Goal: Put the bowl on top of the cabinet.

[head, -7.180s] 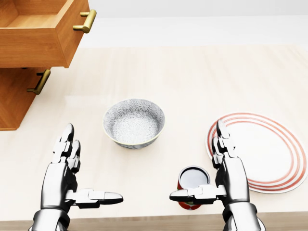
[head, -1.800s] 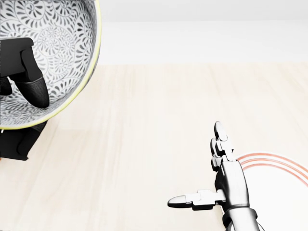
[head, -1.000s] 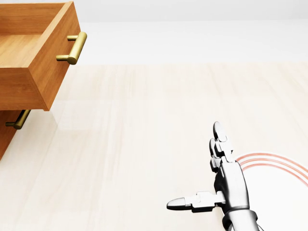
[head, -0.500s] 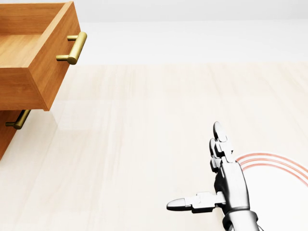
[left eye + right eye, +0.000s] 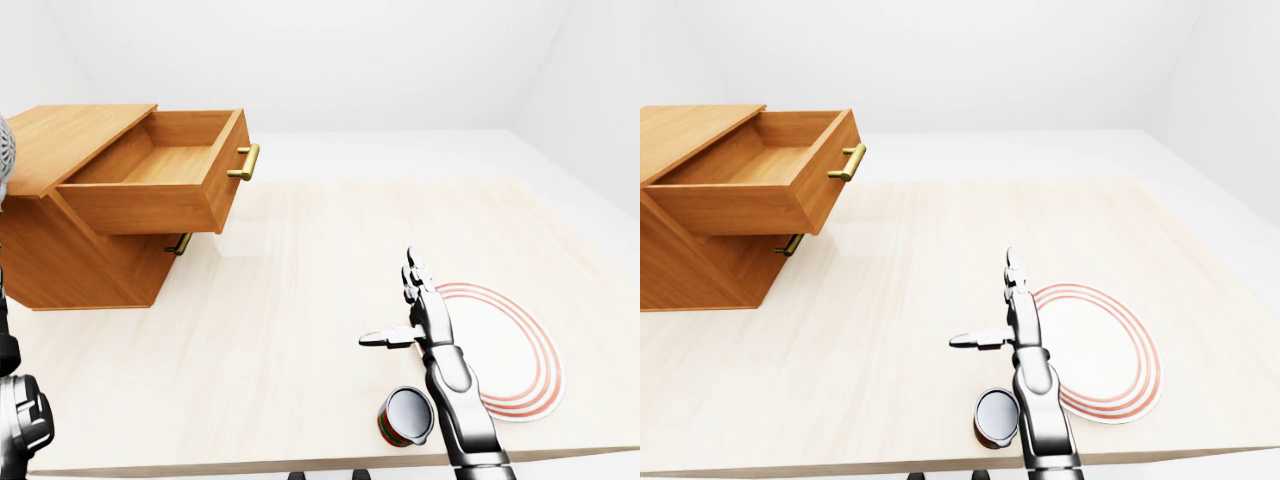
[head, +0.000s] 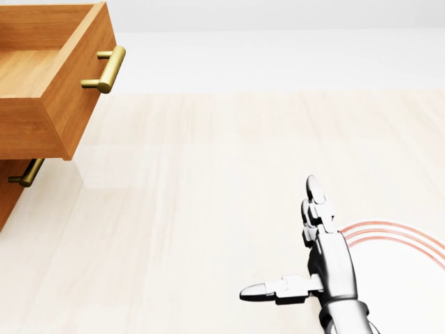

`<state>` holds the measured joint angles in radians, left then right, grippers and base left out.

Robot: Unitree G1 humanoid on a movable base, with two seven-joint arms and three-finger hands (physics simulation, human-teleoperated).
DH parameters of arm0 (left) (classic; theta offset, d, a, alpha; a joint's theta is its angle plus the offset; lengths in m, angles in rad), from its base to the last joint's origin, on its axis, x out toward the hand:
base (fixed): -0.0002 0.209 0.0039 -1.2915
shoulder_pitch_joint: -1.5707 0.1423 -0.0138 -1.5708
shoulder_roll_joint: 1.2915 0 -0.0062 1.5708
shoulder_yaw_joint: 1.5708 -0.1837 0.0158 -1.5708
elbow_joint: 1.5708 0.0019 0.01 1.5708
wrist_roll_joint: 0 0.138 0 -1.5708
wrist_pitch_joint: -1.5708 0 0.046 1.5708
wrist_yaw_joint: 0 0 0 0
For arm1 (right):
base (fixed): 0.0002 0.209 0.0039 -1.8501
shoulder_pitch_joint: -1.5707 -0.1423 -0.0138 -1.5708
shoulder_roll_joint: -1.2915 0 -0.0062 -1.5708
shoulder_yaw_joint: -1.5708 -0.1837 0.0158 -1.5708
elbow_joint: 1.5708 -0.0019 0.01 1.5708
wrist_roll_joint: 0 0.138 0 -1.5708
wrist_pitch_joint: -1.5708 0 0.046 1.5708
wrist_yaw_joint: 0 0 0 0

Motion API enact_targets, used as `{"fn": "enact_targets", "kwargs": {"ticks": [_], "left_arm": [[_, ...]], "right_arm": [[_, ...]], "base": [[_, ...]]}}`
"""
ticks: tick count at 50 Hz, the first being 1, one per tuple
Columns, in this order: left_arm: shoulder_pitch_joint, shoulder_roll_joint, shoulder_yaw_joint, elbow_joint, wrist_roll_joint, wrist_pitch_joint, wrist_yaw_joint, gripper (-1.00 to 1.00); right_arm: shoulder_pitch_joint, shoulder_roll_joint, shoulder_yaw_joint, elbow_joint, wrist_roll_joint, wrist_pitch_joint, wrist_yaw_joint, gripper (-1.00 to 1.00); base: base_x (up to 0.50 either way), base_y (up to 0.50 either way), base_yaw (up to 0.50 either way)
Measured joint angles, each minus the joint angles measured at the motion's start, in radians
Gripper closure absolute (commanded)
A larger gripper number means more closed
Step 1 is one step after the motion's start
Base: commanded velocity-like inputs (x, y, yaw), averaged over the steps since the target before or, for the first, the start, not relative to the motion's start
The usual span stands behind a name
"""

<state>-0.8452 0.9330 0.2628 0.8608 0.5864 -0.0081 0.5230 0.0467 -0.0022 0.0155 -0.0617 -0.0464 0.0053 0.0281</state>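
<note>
Only a grey patterned sliver of the bowl [image 5: 3,150] shows, at the left edge of the left-eye view, level with the cabinet's top [image 5: 60,140]. The rest of it is cut off. The wooden cabinet [image 5: 70,260] stands at the left with its upper drawer [image 5: 150,190] pulled out and empty. Of my left arm only the forearm [image 5: 22,420] rises along the bottom left edge; the hand is out of frame. My right hand [image 6: 279,240] hovers open over the table, fingers straight, thumb pointing left, holding nothing.
A white plate with red rings [image 5: 515,350] lies just right of my right hand. A red can [image 5: 405,417] stands near the table's bottom edge, below that hand. The lower drawer's brass handle [image 5: 180,244] pokes out under the open drawer.
The bowl, on the table 7.2 s ago and filling the head view's upper left in my left hand 1.8 s ago, has left the head view. The last second shows almost no motion.
</note>
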Motion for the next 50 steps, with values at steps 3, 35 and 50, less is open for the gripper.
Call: {"fn": "enact_targets", "kwargs": {"ticks": [3,35,50], "left_arm": [[-0.028,0.008,-0.018,0.04,0.003,0.0,0.0,0.97],[-0.294,0.003,-0.084,0.327,0.081,0.07,0.001,0.47],[-0.283,-0.013,-0.081,0.345,0.08,0.085,0.001,-1.0]], "right_arm": [[-0.004,0.0,-0.001,0.007,-0.001,-0.002,-0.002,-1.0],[-0.01,-0.001,-0.005,0.014,-0.003,-0.003,-0.006,-1.0],[-0.011,-0.001,-0.003,0.019,-0.004,-0.006,-0.006,-1.0]], "base": [[0.0,0.0,0.0],[0.0,0.0,0.0],[0.0,0.0,0.0]]}}
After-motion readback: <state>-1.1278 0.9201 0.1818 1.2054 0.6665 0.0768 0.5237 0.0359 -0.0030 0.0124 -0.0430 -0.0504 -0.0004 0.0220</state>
